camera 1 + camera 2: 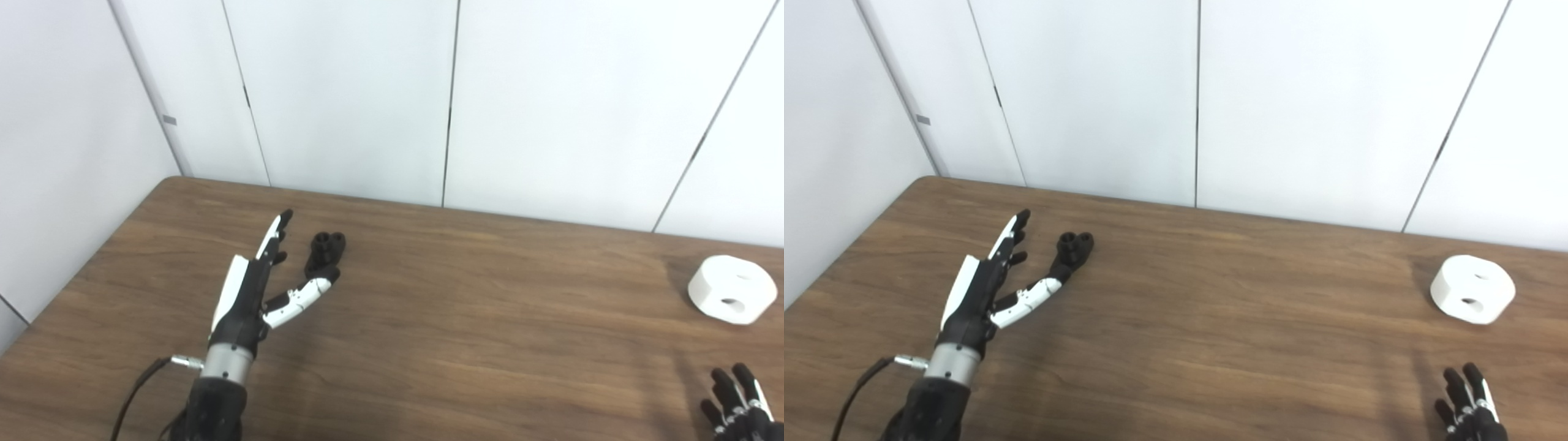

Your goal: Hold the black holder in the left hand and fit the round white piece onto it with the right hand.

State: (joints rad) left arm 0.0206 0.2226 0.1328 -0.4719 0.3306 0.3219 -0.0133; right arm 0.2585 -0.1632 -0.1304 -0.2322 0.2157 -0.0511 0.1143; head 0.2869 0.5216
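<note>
The wooden table (459, 343) fills the lower half of the frame, with pale wall panels (343, 92) above it.

Black holder (325, 250): lies on the table left of centre. It is a small, dark, matte piece. Its upper end shows a cluster of round sockets or lobes; the lower part narrows into a short stem pointing down-left. Finer detail is too small to make out.

Round white piece (1472, 288): sits on the table at the right edge of the frame, well apart from the holder. It is a thick white disc with a flat top. One dark round hole shows in its side wall, facing the camera, and a smaller mark or hole shows on the top face.

Left hand (254, 288): comes up from the lower left, released and holding nothing. The fingers (274, 236) are stretched toward the upper right, just left of the holder. The thumb (300, 298) is spread out to the right, its dark tip at the holder's lower end; whether it touches cannot be told.

Right hand (1470, 404): only partly in frame at the lower right corner, below the white piece and clear of it. Its dark fingers point upward, spread, and nothing is held in the visible part.
</note>
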